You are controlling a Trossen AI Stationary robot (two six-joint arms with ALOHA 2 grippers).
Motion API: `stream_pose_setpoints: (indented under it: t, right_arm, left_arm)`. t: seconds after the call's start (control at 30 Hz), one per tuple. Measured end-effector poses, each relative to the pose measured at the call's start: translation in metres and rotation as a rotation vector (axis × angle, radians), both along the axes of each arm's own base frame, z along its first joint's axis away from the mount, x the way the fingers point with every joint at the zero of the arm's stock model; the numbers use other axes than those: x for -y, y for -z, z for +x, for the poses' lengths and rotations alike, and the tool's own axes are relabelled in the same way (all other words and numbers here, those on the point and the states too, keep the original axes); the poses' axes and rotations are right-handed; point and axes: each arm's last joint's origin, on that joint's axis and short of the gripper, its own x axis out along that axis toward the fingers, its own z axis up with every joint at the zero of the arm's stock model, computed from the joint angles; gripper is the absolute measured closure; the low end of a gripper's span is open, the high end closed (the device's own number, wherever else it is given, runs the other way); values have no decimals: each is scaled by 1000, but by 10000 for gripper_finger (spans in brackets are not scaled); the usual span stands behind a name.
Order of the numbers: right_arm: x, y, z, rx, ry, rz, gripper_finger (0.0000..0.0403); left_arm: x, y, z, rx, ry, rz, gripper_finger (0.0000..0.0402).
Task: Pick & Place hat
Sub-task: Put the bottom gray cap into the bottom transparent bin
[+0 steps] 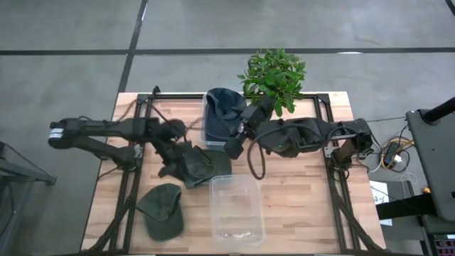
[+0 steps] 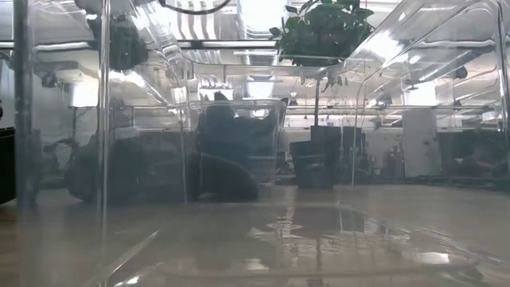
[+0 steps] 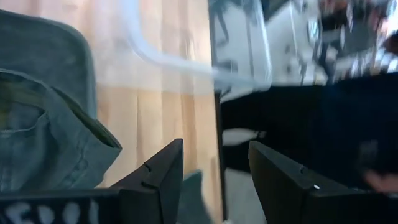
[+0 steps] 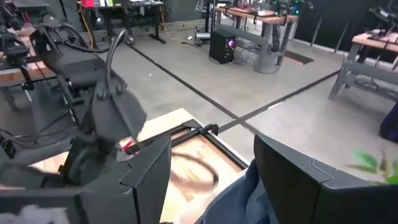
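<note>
A dark green hat [image 1: 201, 167] lies crumpled on the table's middle; in the left wrist view its cloth [image 3: 43, 124] lies beside the fingers. A second green cap [image 1: 162, 210] lies flat near the near-left corner. A blue-grey hat [image 1: 224, 107] sits in the far clear bin [image 1: 208, 131] and shows dark through the bin's wall [image 2: 231, 159]. My left gripper [image 1: 174, 151] [image 3: 214, 180] is open at the green hat's left edge. My right gripper [image 1: 233, 144] [image 4: 214, 180] is open by the far bin, with blue cloth [image 4: 239, 199] showing low between its fingers.
An empty clear bin [image 1: 237, 210] stands at the near middle and fills the low view [image 2: 103, 159]. A potted plant [image 1: 274, 71] stands at the far edge behind the right arm. A black cable loop [image 1: 254, 165] hangs from the right arm over the table.
</note>
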Motion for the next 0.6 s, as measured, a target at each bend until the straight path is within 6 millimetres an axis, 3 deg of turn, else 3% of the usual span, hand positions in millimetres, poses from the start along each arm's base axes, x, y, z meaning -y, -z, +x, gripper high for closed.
stream_pose_setpoints:
  t: [0.27,0.6]
  right_arm:
    - [-5,16,5,30,23,98,179]
    - [-8,30,9,41,44,160,179]
  left_arm:
    - [39,34,21,-74,284,98,228]
    - [72,63,30,-82,474,278,228]
